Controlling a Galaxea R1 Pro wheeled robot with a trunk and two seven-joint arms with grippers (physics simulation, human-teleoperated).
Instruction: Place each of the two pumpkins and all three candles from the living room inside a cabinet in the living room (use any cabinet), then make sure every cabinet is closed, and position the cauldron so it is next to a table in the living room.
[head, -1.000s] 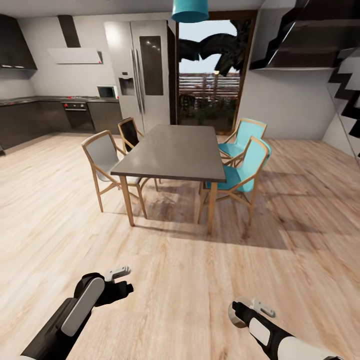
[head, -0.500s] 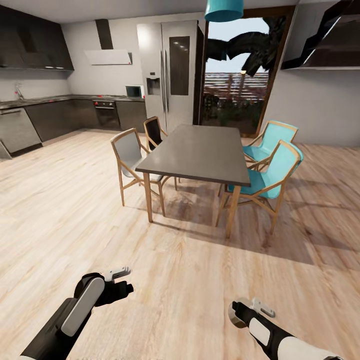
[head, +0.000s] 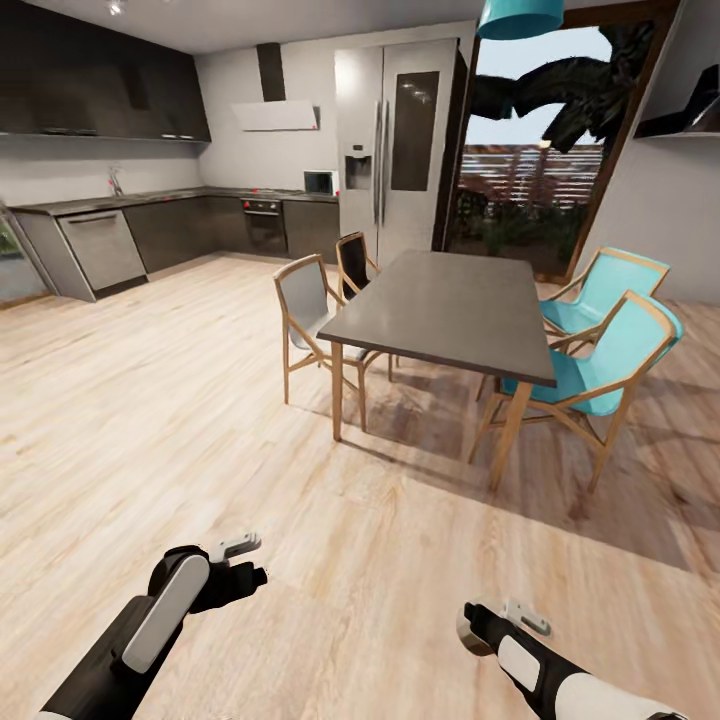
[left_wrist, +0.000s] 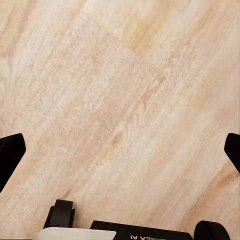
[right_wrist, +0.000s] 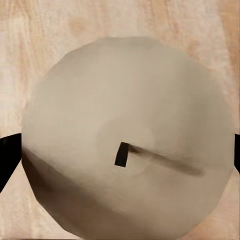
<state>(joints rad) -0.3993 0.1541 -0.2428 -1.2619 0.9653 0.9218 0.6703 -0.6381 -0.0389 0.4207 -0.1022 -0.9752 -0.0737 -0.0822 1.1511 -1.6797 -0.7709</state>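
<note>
While the left claw (head: 240, 560) gapes, the right claw (right_wrist: 120, 145) grips a cream candle (right_wrist: 127, 137)

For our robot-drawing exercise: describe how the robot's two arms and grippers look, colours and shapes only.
In the head view both arms are glossy black with rounded white panels. The left gripper has a pale grey part and two black fingers; the right gripper shows pale grey parts. In the left wrist view, the black fingertips are blunt.

Upside-down lettering on left wrist housing (left_wrist: 140, 235), partly cut off, partly readable
</note>
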